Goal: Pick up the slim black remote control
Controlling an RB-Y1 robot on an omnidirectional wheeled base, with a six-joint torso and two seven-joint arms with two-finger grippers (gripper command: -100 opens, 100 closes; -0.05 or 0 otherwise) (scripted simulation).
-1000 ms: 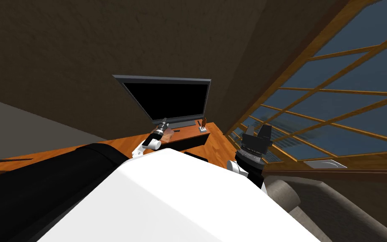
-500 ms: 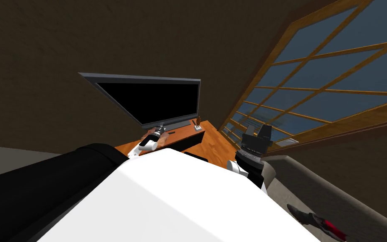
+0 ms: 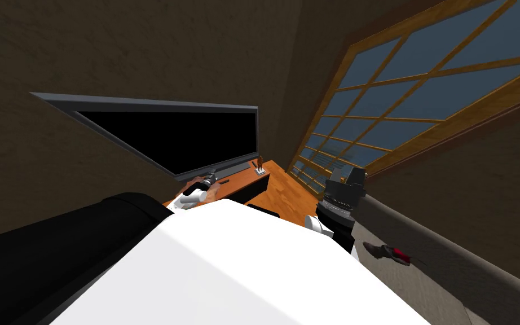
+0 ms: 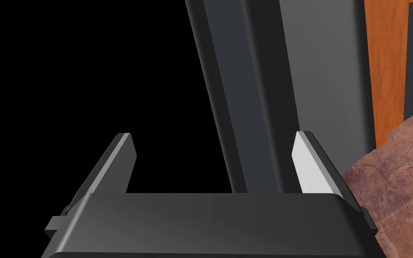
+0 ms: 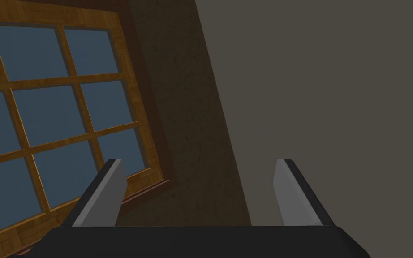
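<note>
In the head view our left gripper (image 3: 211, 179) reaches over the orange wooden TV stand (image 3: 246, 175), low in front of the television (image 3: 185, 138); the slim black remote (image 3: 224, 181) lies flat on that top as a small dark sliver just beside the gripper, on the side toward a small brown figurine (image 3: 260, 164); our right gripper (image 3: 348, 175) is held up near the window, well apart from the stand. In the left wrist view the left hand's 2 fingers (image 4: 122, 156) stand wide apart with nothing between them but the television's black screen and grey frame; a brown mottled object (image 4: 398, 188) sits just beside 1 finger, and we cannot tell what it is. In the right wrist view the right hand's blades are also spread wide and hold nothing. We judge the step in hand to be the approach; the remote is not yet between the blades. The next move calls for tipping the left hand down toward the stand top, shifting it toward the remote, lining the 2 blades across its narrow width, then closing.
</note>
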